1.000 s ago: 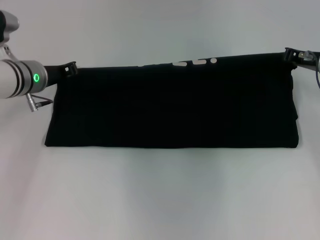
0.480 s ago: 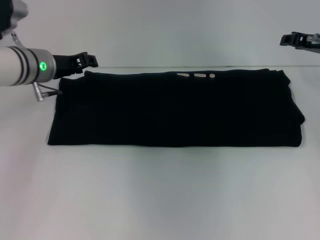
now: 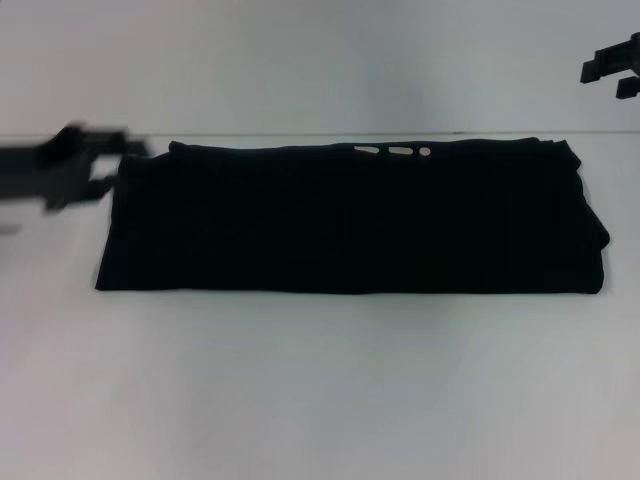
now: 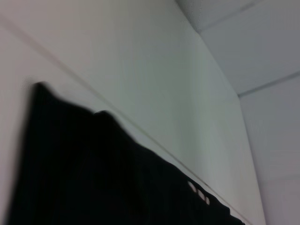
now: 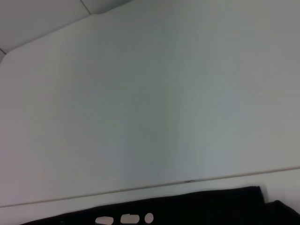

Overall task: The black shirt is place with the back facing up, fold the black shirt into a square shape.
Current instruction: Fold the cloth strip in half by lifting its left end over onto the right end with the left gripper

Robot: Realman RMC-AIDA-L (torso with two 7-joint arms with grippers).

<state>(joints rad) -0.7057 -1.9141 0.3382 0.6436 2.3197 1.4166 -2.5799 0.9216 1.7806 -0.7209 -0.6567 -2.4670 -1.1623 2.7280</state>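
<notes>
Head view first: the black shirt (image 3: 350, 220) lies flat on the white worktop (image 3: 320, 390), folded into a long band that runs side to side across the middle of the surface. Its near edge is straight, its far edge sits close to the seam between two parts of the worktop. A few cream bits of lettering (image 3: 398, 151) peek out along that far edge, toward my right of centre. At my right end the cloth shows stacked layers with a small bulge at the corner.

My left hand (image 3: 92, 163) is low at the shirt's far left corner, just beside the cloth. It is smeared, but I can make out its two fingers standing apart with a gap between them, holding nothing. Whether a fingertip touches the fabric, I can't say.

My right hand (image 3: 615, 68) is up at the top right edge, lifted clear of the worktop and well apart from the shirt. Only a dark piece of it shows, so whether its fingers are apart or together, I can't tell.

From my left wrist, the shirt (image 4: 108, 178) fills the low part as a dark slab, cream marks (image 4: 199, 192) along its edge. From my right wrist, mostly white worktop, with the shirt's (image 5: 187, 211) edge and the three cream marks (image 5: 123, 219) beneath.
</notes>
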